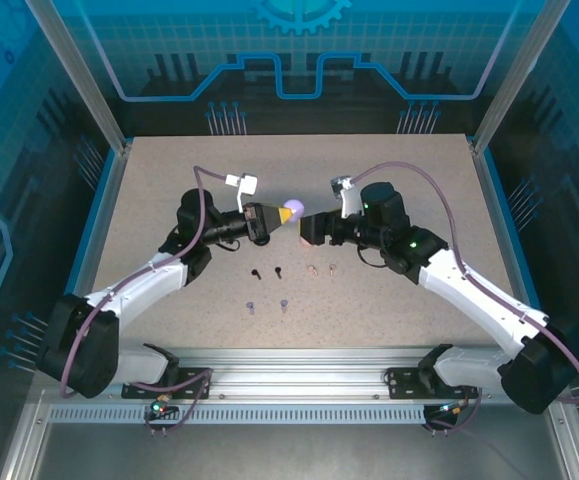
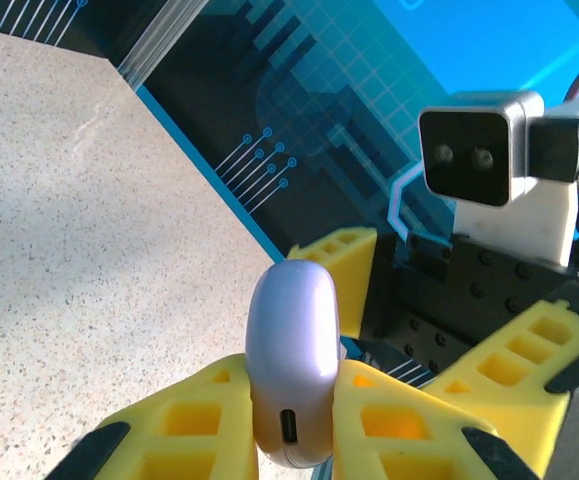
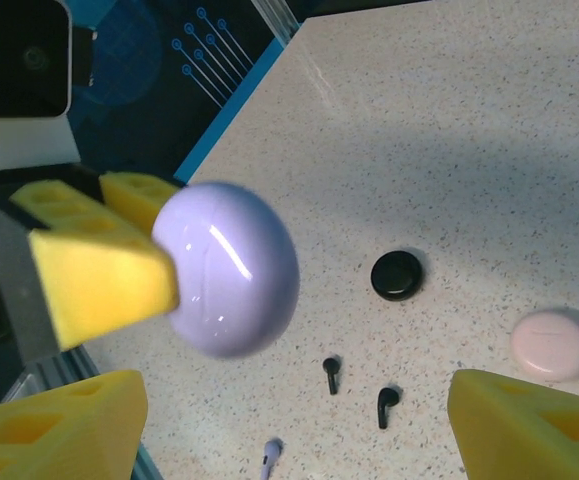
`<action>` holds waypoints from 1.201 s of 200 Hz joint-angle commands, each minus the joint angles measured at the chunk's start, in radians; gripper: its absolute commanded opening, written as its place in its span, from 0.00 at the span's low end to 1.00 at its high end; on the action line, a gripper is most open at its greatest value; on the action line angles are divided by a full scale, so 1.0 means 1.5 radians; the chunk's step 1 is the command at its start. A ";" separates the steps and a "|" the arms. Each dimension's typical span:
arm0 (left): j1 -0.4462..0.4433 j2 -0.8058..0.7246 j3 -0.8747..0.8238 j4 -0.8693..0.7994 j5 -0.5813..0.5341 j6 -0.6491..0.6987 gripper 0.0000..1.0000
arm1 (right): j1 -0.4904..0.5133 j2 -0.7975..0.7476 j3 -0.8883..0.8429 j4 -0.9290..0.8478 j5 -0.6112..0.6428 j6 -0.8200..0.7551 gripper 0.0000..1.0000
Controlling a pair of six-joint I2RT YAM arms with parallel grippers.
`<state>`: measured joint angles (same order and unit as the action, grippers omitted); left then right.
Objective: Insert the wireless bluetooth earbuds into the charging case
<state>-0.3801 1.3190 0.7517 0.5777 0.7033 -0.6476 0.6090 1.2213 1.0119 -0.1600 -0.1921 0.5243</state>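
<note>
I have a speckled bench (image 1: pixel 169 180) with both arms meeting over its middle. My left tool (image 2: pixel 291 432) is clamped hard on the lilac charging case (image 2: pixel 291 340), lifted clear of the bench. Its pads press the two broad faces at the charging-port end. My right tool (image 1: pixel 309 228) stands wide open just beside the case, holding nothing. The case looks closed. Its long axis runs out along the left tool toward the right one, with the port facing back at the left wrist. I judge it light, rigid and glossy, so likely to slip. A black case (image 3: pixel 397 275) and a pink case (image 3: pixel 552 345) lie on the bench. The earbuds lie near of the tools: a black pair (image 1: pixel 267 271) to the left, a pink pair (image 1: pixel 321 268) to the right and a purple pair (image 1: pixel 267 306) nearest. They look tiny, smooth and easily flicked away, so I would pinch each across its stem. I cannot tell their headings.
</note>
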 commanded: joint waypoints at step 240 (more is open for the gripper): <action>-0.022 -0.033 0.025 -0.015 0.008 0.019 0.00 | -0.075 -0.035 -0.139 0.220 -0.134 0.112 0.53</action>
<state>-0.4038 1.2758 0.7525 0.5209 0.6964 -0.6254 0.4900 1.1744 0.8104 0.0841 -0.3470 0.6609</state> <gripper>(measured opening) 0.195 0.543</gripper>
